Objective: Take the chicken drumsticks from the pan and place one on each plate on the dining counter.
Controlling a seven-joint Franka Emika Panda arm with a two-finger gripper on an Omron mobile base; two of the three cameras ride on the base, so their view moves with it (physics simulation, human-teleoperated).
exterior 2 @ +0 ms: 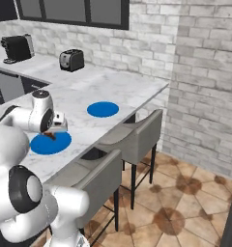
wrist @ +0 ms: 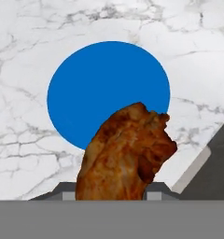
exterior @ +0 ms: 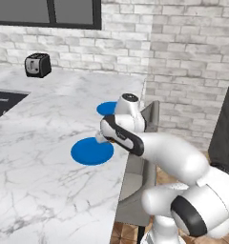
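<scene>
My gripper [wrist: 111, 192] is shut on an orange-brown chicken drumstick [wrist: 125, 156], holding it just above the near blue plate [wrist: 109, 93] on the white marble dining counter [exterior: 45, 157]. In the right base view the drumstick [exterior 2: 50, 136] hangs from the gripper [exterior 2: 57, 129] over the near plate's [exterior 2: 50, 144] far part. The second blue plate [exterior 2: 103, 109] lies bare farther along the counter, close to its edge. From the left base view the gripper [exterior: 101, 138] sits at the near plate's [exterior: 90, 151] far right rim, with the other plate [exterior: 106, 108] behind it. The pan is out of view.
Two grey stools [exterior 2: 137, 135] stand under the counter's overhang on the right. A toaster [exterior 2: 71, 60] and a black coffee machine [exterior 2: 17, 48] sit at the back by the brick wall. Dark cabinet fronts are at the left.
</scene>
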